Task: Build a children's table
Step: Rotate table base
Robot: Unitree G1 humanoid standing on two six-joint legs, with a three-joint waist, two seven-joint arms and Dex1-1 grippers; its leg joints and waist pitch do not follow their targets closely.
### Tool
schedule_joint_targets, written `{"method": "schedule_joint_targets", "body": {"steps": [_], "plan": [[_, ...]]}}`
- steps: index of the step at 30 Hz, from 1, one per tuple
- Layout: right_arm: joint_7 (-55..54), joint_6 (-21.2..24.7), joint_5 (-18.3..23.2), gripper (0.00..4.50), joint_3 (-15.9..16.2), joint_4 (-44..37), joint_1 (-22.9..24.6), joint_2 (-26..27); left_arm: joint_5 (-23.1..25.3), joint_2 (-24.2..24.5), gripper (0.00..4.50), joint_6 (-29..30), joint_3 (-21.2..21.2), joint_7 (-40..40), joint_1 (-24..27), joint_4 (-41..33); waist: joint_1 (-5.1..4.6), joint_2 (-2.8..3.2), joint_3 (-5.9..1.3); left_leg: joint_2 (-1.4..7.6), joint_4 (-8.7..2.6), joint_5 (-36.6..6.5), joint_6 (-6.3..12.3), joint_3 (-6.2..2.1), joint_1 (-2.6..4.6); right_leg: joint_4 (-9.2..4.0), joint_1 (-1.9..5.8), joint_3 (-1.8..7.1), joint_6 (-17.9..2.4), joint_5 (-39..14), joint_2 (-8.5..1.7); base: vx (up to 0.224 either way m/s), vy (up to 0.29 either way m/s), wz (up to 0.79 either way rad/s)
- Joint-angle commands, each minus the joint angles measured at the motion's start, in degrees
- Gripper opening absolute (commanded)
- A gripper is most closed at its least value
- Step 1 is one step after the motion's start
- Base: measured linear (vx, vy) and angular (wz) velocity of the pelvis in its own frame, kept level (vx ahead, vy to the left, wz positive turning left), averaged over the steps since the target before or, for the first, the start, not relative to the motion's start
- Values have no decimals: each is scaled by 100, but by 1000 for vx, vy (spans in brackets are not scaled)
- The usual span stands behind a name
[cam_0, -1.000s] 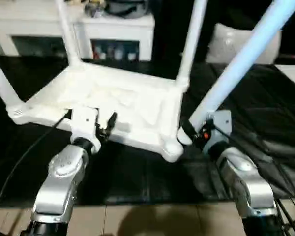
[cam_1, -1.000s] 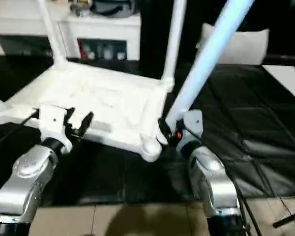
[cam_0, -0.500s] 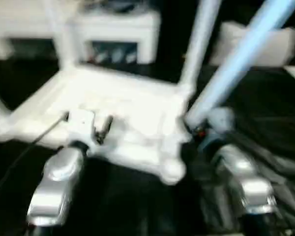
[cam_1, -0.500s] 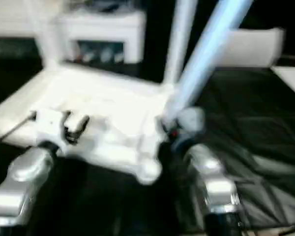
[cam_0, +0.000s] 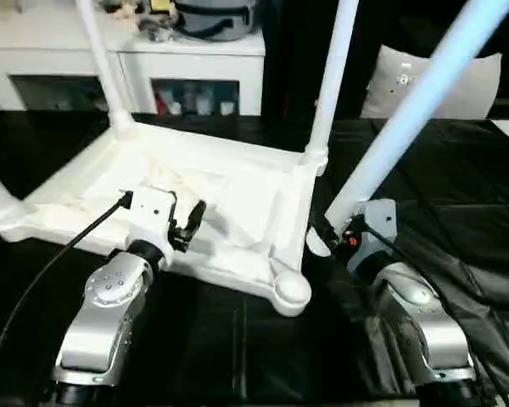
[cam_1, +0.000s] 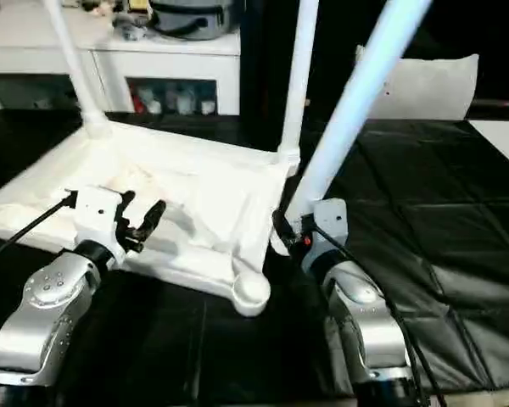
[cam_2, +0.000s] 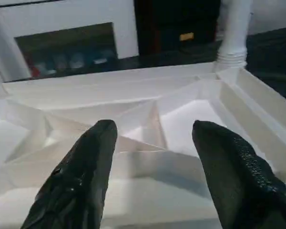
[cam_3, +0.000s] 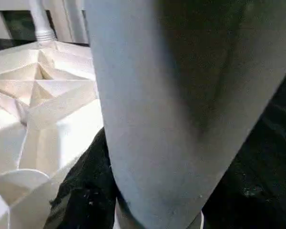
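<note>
The right end effector (cam_0: 329, 234) pinched the last leg (cam_0: 405, 121) near its foot, long axis leaning up and away; the empty socket (cam_0: 290, 292) lay just left. The left end effector (cam_2: 152, 157) stood spread over the tabletop (cam_0: 229, 199).

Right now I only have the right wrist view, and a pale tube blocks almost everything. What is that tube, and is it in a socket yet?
Observer: It is a table leg, gripped near its lower end by the right gripper, beside the upturned table top, not in a socket.
Operator: Which socket is free?
Observer: The near corner socket is empty.
Operator: And the left gripper?
Observer: The left gripper is open, over the table top's near rim.
</note>
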Motion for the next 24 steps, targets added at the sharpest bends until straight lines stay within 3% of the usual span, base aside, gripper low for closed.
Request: {"method": "schedule_joint_targets", "body": {"steps": [1,2,3,4,5,7,8,9,10,13,16,17,19,22,23,24], "plan": [[28,-84,-58,188,-9,-48,-134,-49,-50,65,292,48,-67,-139,-33,-43,-16,23,-229,352,-630,-1687,-98,-110,-30,-625,172,306,-597,-2564,-494,0,0,0],[57,-102,-59,188,31,-70,-170,-77,-156,95,292,49,-90,-326,-29,-13,-25,55,-238,347,-633,-1478,-74,-98,-50,-615,177,313,-619,-2300,-482,0,0,0],[84,-114,-40,188,33,-93,-171,-90,-217,122,292,50,-126,-458,-27,-15,-33,48,-232,355,-632,-1415,-51,-85,-49,-610,158,323,-679,-2137,-473,0,0,0],[143,-139,12,188,25,-141,-163,-111,-325,183,292,47,-208,-714,-25,-32,-40,38,-232,354,-636,-1408,-36,-89,-61,-597,164,321,-699,-2132,-471,0,0,0],[197,-142,98,188,-15,-162,-152,-106,-386,234,292,88,-270,-878,-38,-38,-51,-9,-235,351,-634,-1417,-6,-76,-78,-596,162,322,-714,-2199,-472,0,0,0],[347,-66,355,188,-123,-172,-161,-96,-504,379,292,239,-398,-1257,-125,-40,-36,35,-281,358,-609,-1101,44,-74,-89,-543,171,332,-818,-1809,-483,0,0,0],[374,-90,359,188,-167,-74,-229,-128,-564,583,292,301,-519,-1639,-211,-39,-25,-133,-306,362,-604,-731,162,-54,-138,-492,210,331,-870,-1419,-482,0,0,0],[376,-103,347,188,-177,-33,-258,-140,-584,661,292,318,-560,-1780,-243,-37,-5,-53,-313,343,-588,-581,218,-15,-105,-464,158,319,-970,-1123,-454,0,0,0],[392,-109,350,188,-185,15,-299,-140,-605,761,292,325,-595,-1940,-273,-32,-15,-25,-321,345,-587,-506,222,-12,-107,-451,174,315,-1011,-968,-449,0,0,0],[591,23,526,188,-222,21,-394,-175,-566,1070,292,227,-723,-2393,-364,46,-40,-11,-323,350,-579,-290,271,4,-119,-415,196,299,-1162,-480,-432,0,0,0],[703,-94,609,188,-312,27,-427,-253,-444,1335,292,-127,-880,-2827,-522,224,-34,-17,-314,361,-584,-311,256,19,-110,-416,208,302,-1214,-509,-442,0,0,0],[776,-90,656,188,-346,57,-443,-303,-443,1436,292,-236,-950,-3071,-627,284,-16,-49,-302,364,-595,-372,277,21,-111,-434,209,307,-1193,-645,-451,0,0,0],[968,-219,701,188,-334,136,-482,-384,-568,1612,292,-315,-1047,-3520,-808,334,0,-26,-290,374,-612,-517,218,27,-89,-447,189,306,-1156,-897,-449,0,0,0],[1374,13,745,188,-183,153,-492,-587,-718,1831,292,-297,-1178,-4162,-1018,390,19,74,-275,383,-635,-801,65,21,-63,-459,172,309,-1176,-1097,-455,0,0,0],[1473,30,739,188,-139,145,-481,-639,-714,1887,292,-315,-1221,-4291,-1056,418,13,31,-276,379,-637,-864,61,26,-72,-464,189,315,-1168,-1133,-448,0,0,0],[1575,5,728,188,-98,145,-470,-694,-720,1944,292,-306,-1272,-4439,-1110,465,22,29,-275,380,-634,-805,70,37,-76,-462,191,325,-1177,-1069,-456,0,0,0]]}}
